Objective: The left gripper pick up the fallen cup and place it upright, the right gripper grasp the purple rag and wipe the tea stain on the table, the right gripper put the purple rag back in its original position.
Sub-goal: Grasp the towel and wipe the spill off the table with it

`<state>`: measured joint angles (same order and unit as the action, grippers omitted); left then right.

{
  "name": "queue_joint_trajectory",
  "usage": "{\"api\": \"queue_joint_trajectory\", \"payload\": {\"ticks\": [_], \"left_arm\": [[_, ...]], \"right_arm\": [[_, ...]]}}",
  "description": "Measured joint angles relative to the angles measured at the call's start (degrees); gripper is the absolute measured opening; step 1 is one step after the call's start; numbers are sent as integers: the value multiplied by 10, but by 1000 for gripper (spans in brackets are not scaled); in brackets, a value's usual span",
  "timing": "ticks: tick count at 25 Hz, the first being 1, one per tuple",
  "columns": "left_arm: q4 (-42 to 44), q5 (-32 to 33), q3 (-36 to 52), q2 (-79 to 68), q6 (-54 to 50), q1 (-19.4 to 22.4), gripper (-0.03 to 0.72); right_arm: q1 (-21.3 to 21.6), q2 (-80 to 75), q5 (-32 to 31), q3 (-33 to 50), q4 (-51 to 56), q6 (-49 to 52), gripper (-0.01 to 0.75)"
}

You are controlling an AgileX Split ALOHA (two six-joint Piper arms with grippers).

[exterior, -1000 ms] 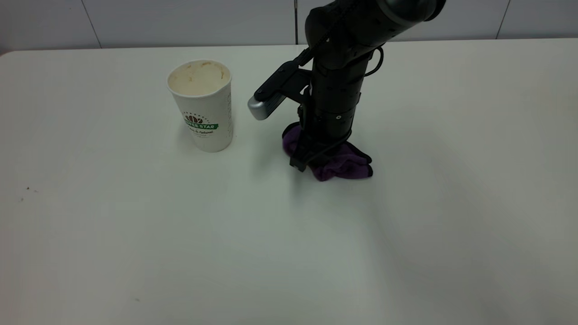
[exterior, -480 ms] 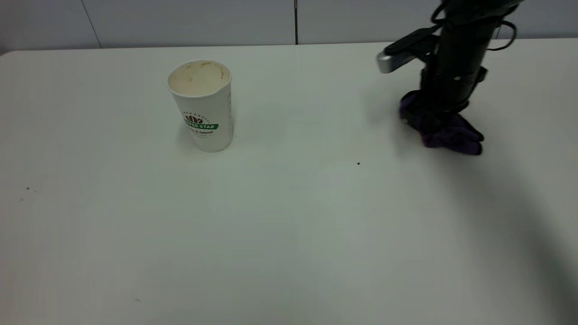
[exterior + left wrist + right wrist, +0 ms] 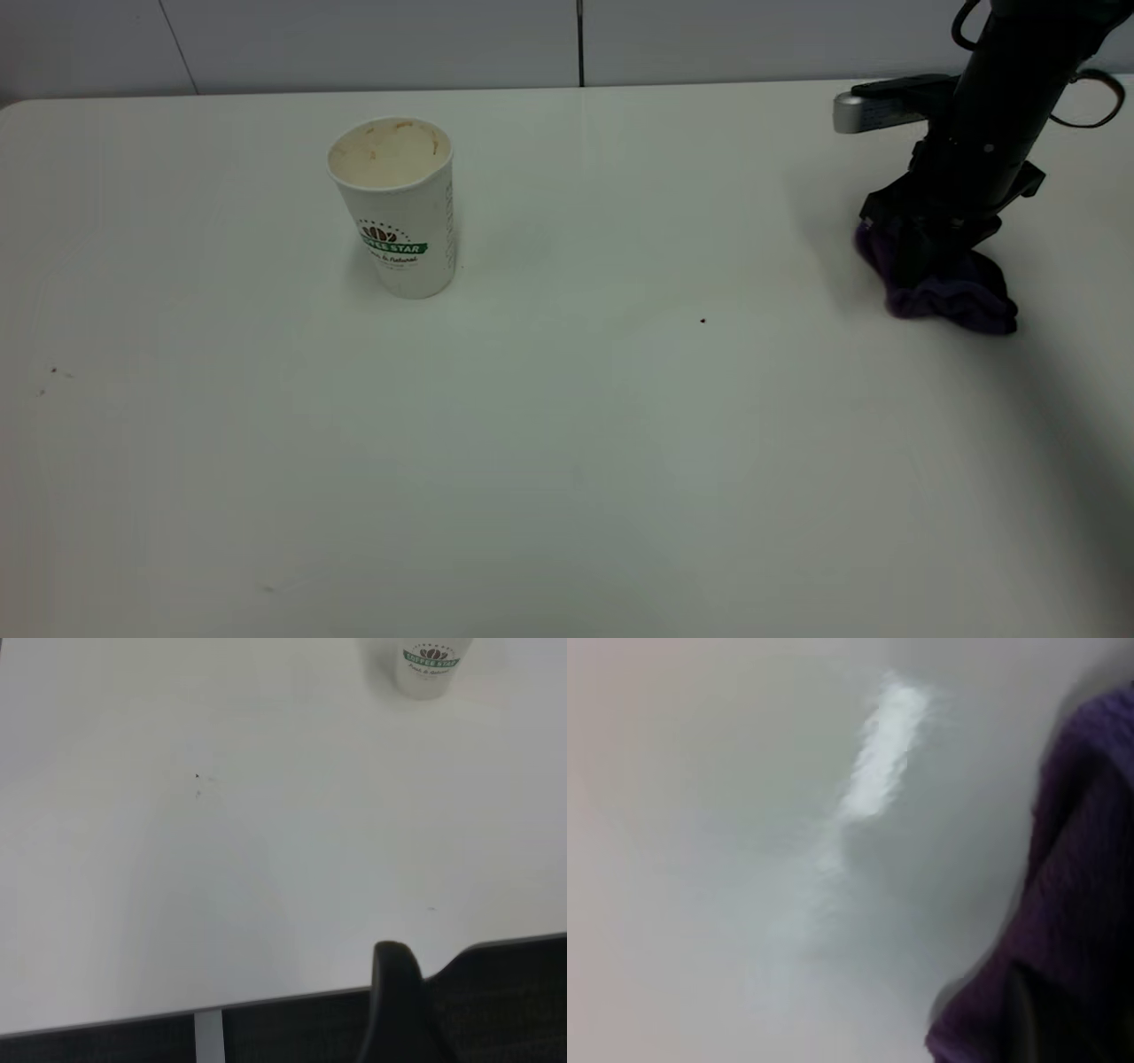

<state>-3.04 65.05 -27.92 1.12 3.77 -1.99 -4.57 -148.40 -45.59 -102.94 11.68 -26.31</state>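
White laminate makes up the one table point(image 3: 567, 461), and one cup point(image 3: 396, 206) stands upright on it, mouth up, well left of a tiny black speck point(image 3: 702, 321). Far right of the cup, one right gripper point(image 3: 921, 257) points down, clamped on the single purple rag point(image 3: 952, 297), which touches the tabletop. Half a second ago gripper and rag sat nearer the cup; they have slid farther right. The left gripper point(image 3: 399, 1010) hangs beyond the table edge, well away from the cup; its finger spread cannot be told.
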Motion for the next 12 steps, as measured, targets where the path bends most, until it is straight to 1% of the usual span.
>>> {"api": "queue_joint_trajectory", "payload": {"ticks": [1, 3, 6, 8, 10, 12], "left_arm": [[0, 0, 0, 0, 0, 0, 489], [0, 0, 0, 0, 0, 0, 489], [0, 0, 0, 0, 0, 0, 489], [0, 0, 0, 0, 0, 0, 489], [0, 0, 0, 0, 0, 0, 489], [0, 0, 0, 0, 0, 0, 489]], "right_arm": [[-2, 2, -8, 2, 11, -13, 142], [-6, 10, -17, 3, 15, -22, 215], [-8, 35, -39, 5, 9, -14, 349], [-8, 59, -62, 6, 9, -7, 418], [-8, 92, -85, 6, 18, -6, 463], [-8, 128, -112, 6, 35, -5, 481]]}}
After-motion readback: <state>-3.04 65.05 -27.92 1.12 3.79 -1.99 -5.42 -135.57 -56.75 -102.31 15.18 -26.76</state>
